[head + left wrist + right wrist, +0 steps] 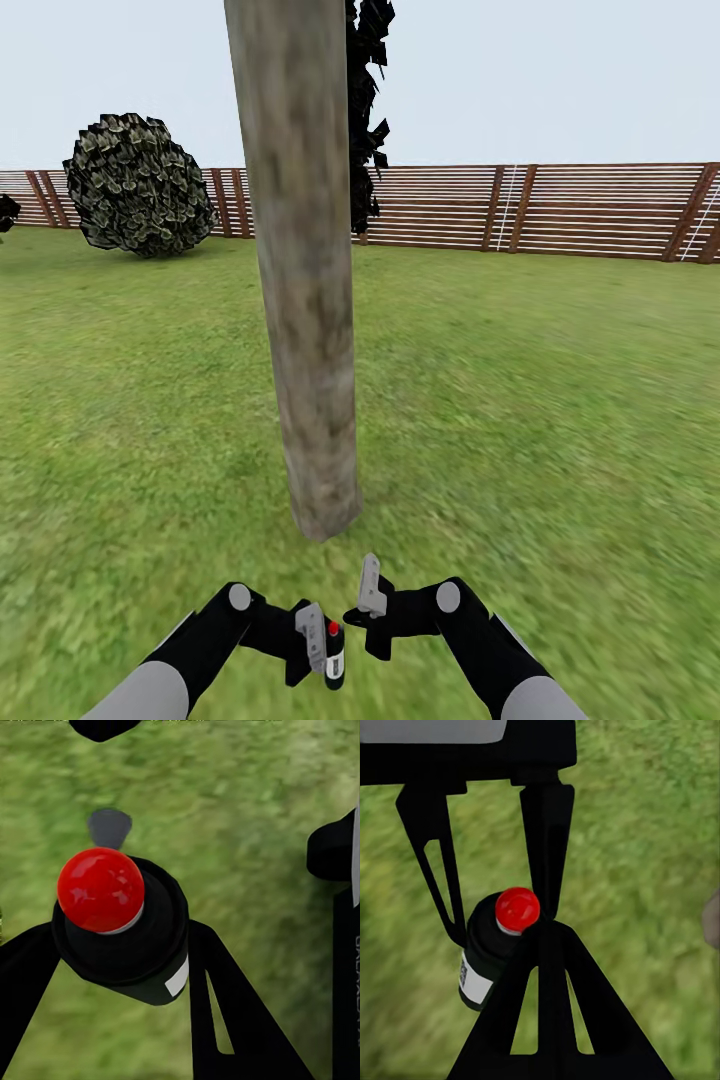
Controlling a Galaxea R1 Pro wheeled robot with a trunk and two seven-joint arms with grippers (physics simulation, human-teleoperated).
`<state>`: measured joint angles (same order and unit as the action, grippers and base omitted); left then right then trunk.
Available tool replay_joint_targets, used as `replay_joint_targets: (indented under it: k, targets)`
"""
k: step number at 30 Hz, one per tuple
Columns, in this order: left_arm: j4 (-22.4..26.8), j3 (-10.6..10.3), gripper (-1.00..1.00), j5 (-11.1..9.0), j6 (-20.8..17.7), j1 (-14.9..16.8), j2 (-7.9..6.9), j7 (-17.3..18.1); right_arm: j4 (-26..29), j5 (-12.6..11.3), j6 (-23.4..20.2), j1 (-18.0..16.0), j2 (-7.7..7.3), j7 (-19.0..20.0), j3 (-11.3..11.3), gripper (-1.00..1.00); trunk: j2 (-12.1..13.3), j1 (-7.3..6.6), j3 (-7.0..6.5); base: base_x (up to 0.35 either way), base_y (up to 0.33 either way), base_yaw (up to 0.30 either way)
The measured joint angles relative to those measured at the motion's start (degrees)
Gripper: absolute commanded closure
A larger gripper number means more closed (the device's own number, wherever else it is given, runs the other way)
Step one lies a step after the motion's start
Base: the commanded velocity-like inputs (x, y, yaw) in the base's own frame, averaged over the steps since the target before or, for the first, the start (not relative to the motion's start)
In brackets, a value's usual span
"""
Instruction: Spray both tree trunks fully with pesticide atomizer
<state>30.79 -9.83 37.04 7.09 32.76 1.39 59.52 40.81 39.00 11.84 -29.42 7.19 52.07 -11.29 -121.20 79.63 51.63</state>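
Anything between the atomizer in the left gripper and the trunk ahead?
Nothing visible. The pesticide atomizer sits in the left gripper, and only open grass lies between it and the tree trunk. The right gripper is off to the side, not in line.

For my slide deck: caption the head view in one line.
Left gripper holds the pesticide atomizer before a tree trunk on the lawn.

Only thing blocking me is the tree trunk (305,300) dead ahead, just past both grippers, with open grass (560,420) on either side of it and the bush (138,185) and fence (560,210) well back out of the way.
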Motion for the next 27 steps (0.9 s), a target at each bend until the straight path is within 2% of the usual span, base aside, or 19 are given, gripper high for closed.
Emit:
replay_joint_targets:
  k: [6, 27]
  targets:
    - [0.0, -0.1, 1.0, -3.0, 0.2, 0.0, -0.14, 0.0, 0.0, 0.0, 0.0, 0.0, 0.0, 0.0, 0.0, 1.0, 0.0, 0.0, 0.0, 0.0, 0.0, 0.0]
    - [0.3, -0.1, 1.0, -3.6, 0.2, 0.0, -0.03, 0.4, 0.0, 0.0, 0.0, 0.0, -0.02, 0.0, 0.0, 1.0, 0.0, 0.0, 0.0, 0.0, 0.0, 0.0]
